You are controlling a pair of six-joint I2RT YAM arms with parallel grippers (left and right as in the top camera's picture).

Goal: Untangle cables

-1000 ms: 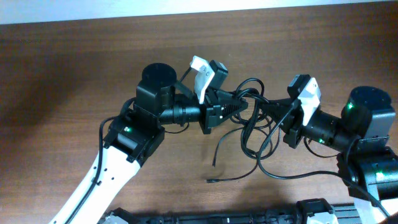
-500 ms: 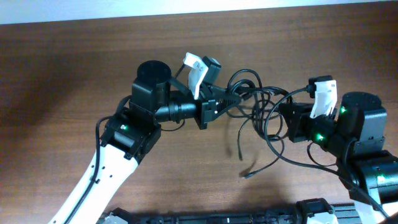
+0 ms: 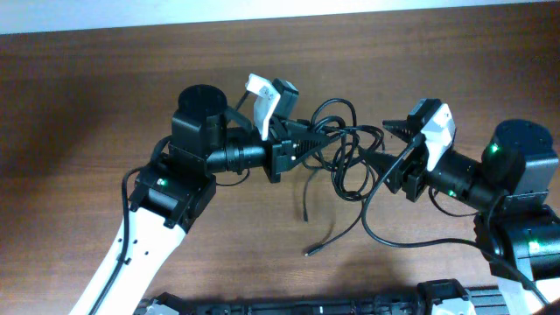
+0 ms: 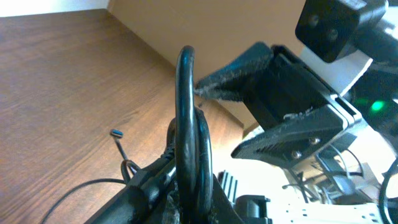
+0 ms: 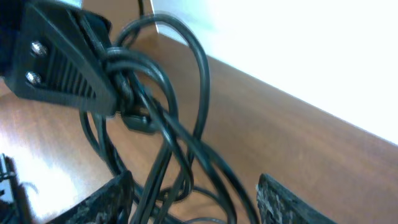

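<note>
The cables [image 3: 346, 144] form a black tangle hanging above the wooden table between my two grippers. My left gripper [image 3: 319, 138] is shut on one side of the bundle; in the left wrist view a looped cable [image 4: 185, 118] rises straight out of its jaws [image 4: 189, 196]. My right gripper [image 3: 381, 143] stands open just right of the tangle, and several cable strands [image 5: 171, 134] pass between its spread fingers [image 5: 102, 199] without being pinched. Two loose ends dangle below, one with a small plug [image 3: 308, 251] near the table.
A long cable loop [image 3: 411, 245] trails toward the right arm's base [image 3: 516, 227]. A dangling plug end [image 4: 116, 132] shows against the wood in the left wrist view. A black rail [image 3: 306, 306] runs along the front edge. Bare wooden table [image 3: 87, 105] spreads to the left.
My right gripper has opened and let go of the cables, then come back in around them. The left gripper has shifted a little left with the bundle; the loose ends have swung.
</note>
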